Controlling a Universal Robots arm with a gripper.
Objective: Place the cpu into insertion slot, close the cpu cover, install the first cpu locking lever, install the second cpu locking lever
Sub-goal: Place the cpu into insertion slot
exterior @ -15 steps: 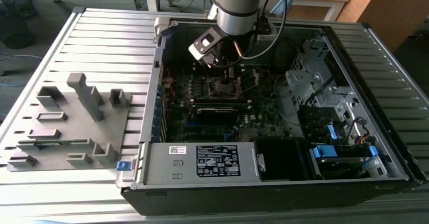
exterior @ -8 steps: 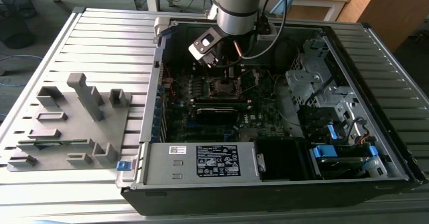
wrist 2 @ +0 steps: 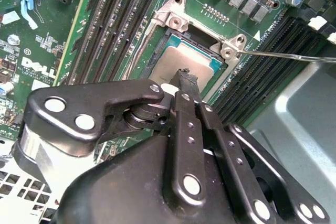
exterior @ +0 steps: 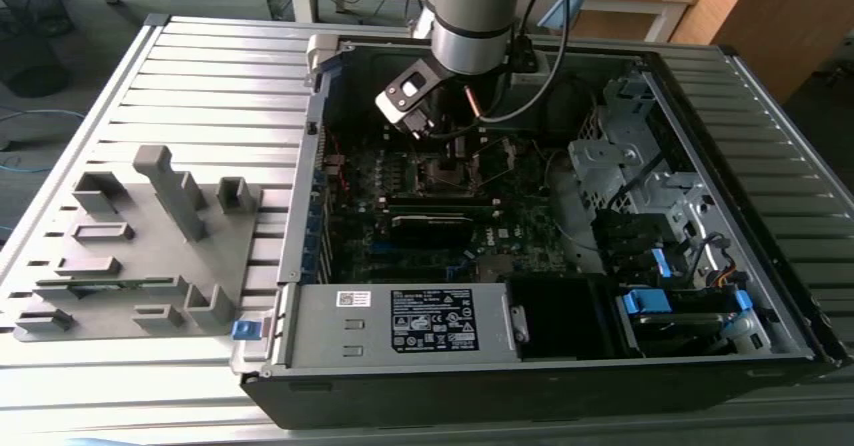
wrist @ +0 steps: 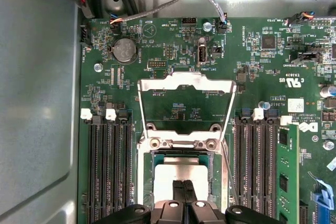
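My gripper [wrist: 184, 187]: I am touching closed, empty fingers to the cpu [wrist: 168, 176]
Cpu: sitting in the insertion slot [wrist: 142, 178]
Cpu cover [wrist: 184, 81]: standing open

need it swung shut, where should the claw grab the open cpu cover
Probably grip the free cross bar of the cpu cover, the edge farthest from its hinge beside the insertion slot. It is a thin flat strip with the open window beside it, so pinch across its thickness, coming from above.

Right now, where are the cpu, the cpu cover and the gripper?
cpu [wrist: 167, 176], first wrist view, on its bare silver face.
cpu cover [wrist: 186, 81], first wrist view, on the frame bar farthest from its hinge.
gripper [wrist: 184, 183], first wrist view, between its shut fingertips.
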